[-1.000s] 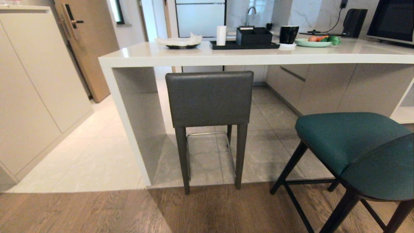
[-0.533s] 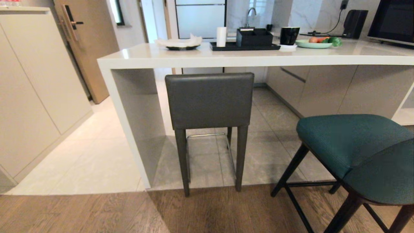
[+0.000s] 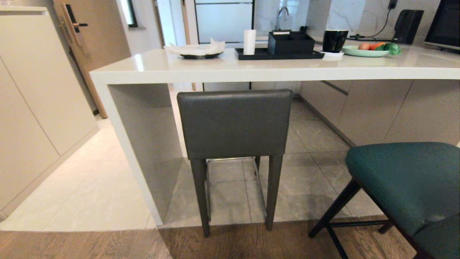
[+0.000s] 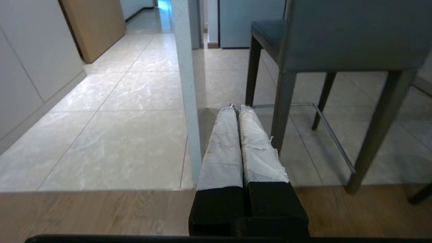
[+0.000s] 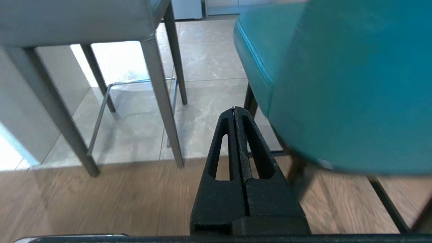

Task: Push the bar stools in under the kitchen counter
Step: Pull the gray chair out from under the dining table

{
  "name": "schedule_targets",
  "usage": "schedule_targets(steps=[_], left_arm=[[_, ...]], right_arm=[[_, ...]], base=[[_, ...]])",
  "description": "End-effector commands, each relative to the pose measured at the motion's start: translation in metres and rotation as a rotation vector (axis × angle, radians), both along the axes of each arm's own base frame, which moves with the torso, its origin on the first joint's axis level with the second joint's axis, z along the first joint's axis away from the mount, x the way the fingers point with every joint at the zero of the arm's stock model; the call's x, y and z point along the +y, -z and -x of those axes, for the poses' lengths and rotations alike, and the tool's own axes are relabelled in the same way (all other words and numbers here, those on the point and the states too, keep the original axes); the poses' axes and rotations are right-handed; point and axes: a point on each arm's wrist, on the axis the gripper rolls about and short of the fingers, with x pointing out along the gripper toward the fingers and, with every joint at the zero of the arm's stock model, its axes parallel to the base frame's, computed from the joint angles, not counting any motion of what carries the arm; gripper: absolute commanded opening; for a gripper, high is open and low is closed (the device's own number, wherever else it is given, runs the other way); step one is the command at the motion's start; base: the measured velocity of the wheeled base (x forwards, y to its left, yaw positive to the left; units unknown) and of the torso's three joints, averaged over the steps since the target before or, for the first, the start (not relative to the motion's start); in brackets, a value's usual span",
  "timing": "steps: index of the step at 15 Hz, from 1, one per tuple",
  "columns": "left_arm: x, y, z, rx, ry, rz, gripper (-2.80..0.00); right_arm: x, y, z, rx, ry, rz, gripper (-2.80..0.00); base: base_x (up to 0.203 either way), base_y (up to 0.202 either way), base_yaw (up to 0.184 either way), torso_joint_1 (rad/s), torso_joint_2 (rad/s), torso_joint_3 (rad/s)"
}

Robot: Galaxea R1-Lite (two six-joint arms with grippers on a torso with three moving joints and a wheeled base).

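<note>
My left gripper is clenched on nothing, its wrapped fingers pressed flat together and pointing level over the wood floor. My right gripper is the same, black fingers closed with nothing between them. Neither arm shows from my head.

Nearest to me is the teal stool, off to my right and standing out on the wood, well clear of the kitchen counter. From my right wrist its curved back sits just beside the closed fingertips, on the outer side and higher up, so I judge the right arm the nearer one for that stool.

Straight ahead and further on is the grey stool. Its low back faces me squarely, its rear legs stand about on the seam where wood meets tile, and its seat already reaches under the slab. It sits close beside the counter's white end panel, which lies ahead of my left gripper with the stool just past it.

Both stools need to go away from me, square to the counter's long edge. The grey one looks nearly home; the teal one has the longer way to travel.
</note>
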Motion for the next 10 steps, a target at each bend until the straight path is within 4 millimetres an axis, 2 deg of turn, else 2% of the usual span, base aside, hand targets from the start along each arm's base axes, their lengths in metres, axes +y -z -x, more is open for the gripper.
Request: schedule_targets(steps=[1,10], left_arm=[[0.0,0.011,-0.0034,0.041,0.0,0.0,-2.8],[0.0,0.011,-0.0034,0.041,0.0,0.0,-2.8]], right_arm=[[0.0,0.0004,-0.0001,0.001,0.0,-0.001,-2.8],[0.0,0.0004,-0.0001,0.001,0.0,-0.001,-2.8]], base=[[0.189,0.0,0.005,0.002,0.0,0.001],[0.191,0.0,0.002,0.004,0.0,0.003]])
